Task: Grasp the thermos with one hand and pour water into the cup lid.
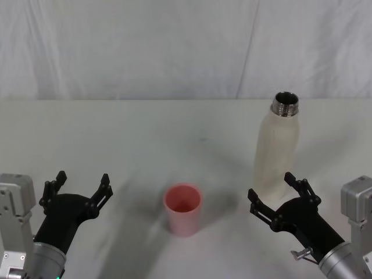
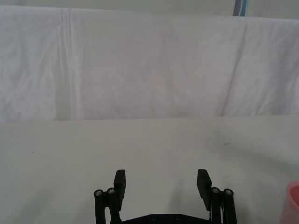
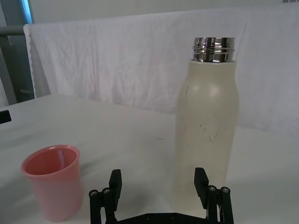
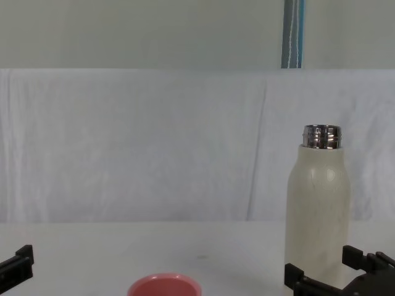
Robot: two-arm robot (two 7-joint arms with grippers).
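The thermos (image 1: 276,145) is a tall cream-white bottle with an open steel neck, upright on the right of the table; it also rises in the right wrist view (image 3: 208,126) and chest view (image 4: 317,209). The pink cup lid (image 1: 183,208) stands upright near the table's middle front, mouth up (image 3: 51,181) (image 4: 164,285). My right gripper (image 1: 275,199) is open just in front of the thermos, not touching it (image 3: 159,183). My left gripper (image 1: 81,189) is open at the front left, away from both objects (image 2: 162,183).
The table (image 1: 145,139) is smooth and white, and a white cloth backdrop (image 1: 174,46) hangs behind it. A grey-blue post (image 4: 293,34) stands behind the backdrop.
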